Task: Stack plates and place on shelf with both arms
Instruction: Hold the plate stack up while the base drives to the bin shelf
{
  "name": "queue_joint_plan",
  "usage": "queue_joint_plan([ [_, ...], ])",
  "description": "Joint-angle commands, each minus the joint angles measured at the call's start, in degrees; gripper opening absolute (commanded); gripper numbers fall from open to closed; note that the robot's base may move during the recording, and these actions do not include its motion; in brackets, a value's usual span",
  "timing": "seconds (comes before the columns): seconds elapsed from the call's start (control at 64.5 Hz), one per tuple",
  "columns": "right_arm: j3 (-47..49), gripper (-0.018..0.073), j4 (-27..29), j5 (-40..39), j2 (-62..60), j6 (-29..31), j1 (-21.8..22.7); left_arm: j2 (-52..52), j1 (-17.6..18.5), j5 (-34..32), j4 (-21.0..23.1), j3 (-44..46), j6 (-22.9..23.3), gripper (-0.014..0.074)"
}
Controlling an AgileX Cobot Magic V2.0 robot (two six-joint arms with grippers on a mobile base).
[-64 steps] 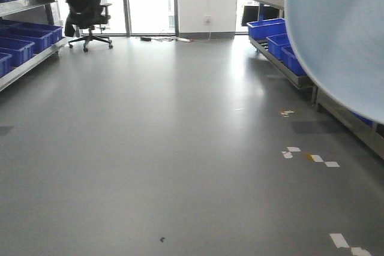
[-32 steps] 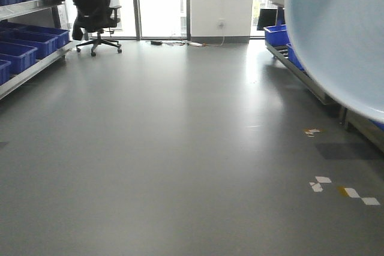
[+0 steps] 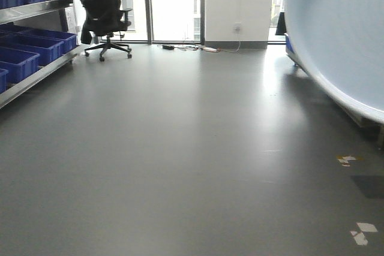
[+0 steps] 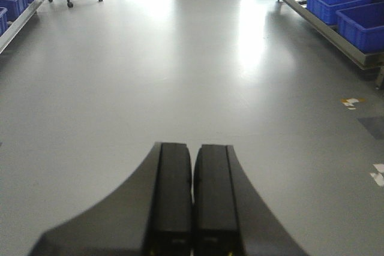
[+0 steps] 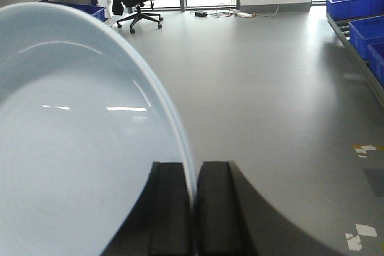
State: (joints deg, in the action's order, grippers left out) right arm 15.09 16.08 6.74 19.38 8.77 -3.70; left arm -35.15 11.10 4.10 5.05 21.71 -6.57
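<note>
One plate (image 5: 78,148) stands on edge, rim pinched by the right tool (image 5: 193,208); left tool (image 4: 192,205) closed, empty. Jolts could shake it loose.

Plate (image 3: 336,34) cut off at top, right edges.

Pale plate clamped on edge in the right claw

The plate (image 5: 72,148) is large, round and shallow, glossy bluish-white with a low raised rim. It stands on edge, its rim pinched between the closed fingers of the right claw (image 5: 193,169), and its hollow face spreads out to the left of that claw. Whether a second plate lies against it cannot be told. The shelf (image 4: 342,43), a steel rack with a brushed front rail, runs ahead and to the right of the right claw. The left claw (image 4: 192,148) is black, its fingers pressed together on nothing.
</note>
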Motion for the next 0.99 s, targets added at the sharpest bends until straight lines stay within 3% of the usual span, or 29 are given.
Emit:
queue_joint_plan([
  [0.0,1.8,0.0052,0.6,-6.2,0.3,0.2,0.3,-0.3,-0.2,-5.3,0.1,1.8,0.2,0.0083],
  [0.977,1.8,0.0052,0.6,-6.2,0.3,0.2,0.3,-0.3,-0.2,-5.3,0.1,1.8,0.2,0.0083],
])
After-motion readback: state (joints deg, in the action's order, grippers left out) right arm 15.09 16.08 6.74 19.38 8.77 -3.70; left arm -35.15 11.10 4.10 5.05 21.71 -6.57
